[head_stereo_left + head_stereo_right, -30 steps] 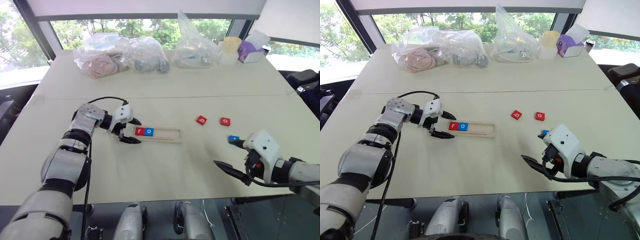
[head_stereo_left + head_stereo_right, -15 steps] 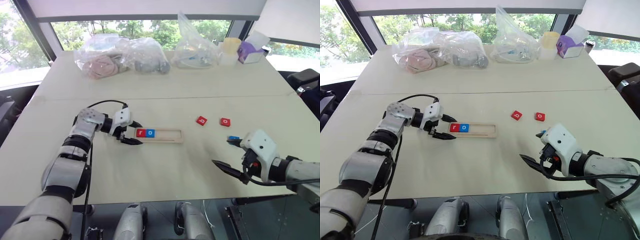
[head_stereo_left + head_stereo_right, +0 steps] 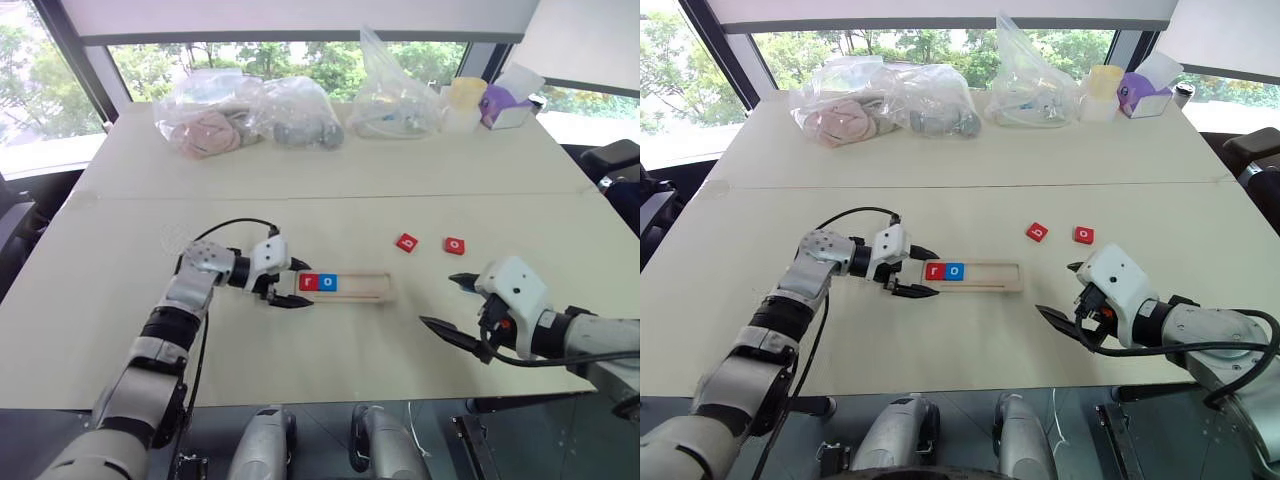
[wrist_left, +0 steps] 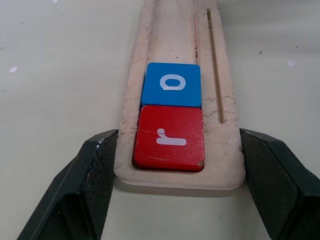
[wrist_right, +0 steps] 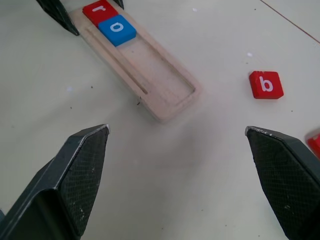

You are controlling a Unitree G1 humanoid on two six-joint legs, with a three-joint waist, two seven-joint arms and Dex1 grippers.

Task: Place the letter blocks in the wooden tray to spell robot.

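Note:
The wooden tray [image 3: 362, 288] lies at the table's middle with a red r block [image 4: 170, 137] at its left end and a blue o block [image 4: 172, 84] touching it. My left gripper [image 3: 307, 283] is shut on that end of the tray, one finger [image 4: 92, 170] pressed against each long side. A red b block [image 3: 406, 242] and a red o block [image 3: 455, 245] lie loose on the table to the right of the tray. My right gripper [image 3: 438, 300] hovers open near the table's front right, holding nothing, and faces the tray's free end [image 5: 172, 92].
Clear plastic bags [image 3: 245, 115] of items, a pale yellow cup [image 3: 463, 95] and a purple tissue box [image 3: 503, 105] line the far edge. A seam [image 3: 400, 196] crosses the table behind the tray. A black cable [image 3: 235, 228] loops over my left wrist.
My left gripper closed on the tray's left end and dragged the tray, with its two blocks, to the right and nearer. The right gripper stayed put.

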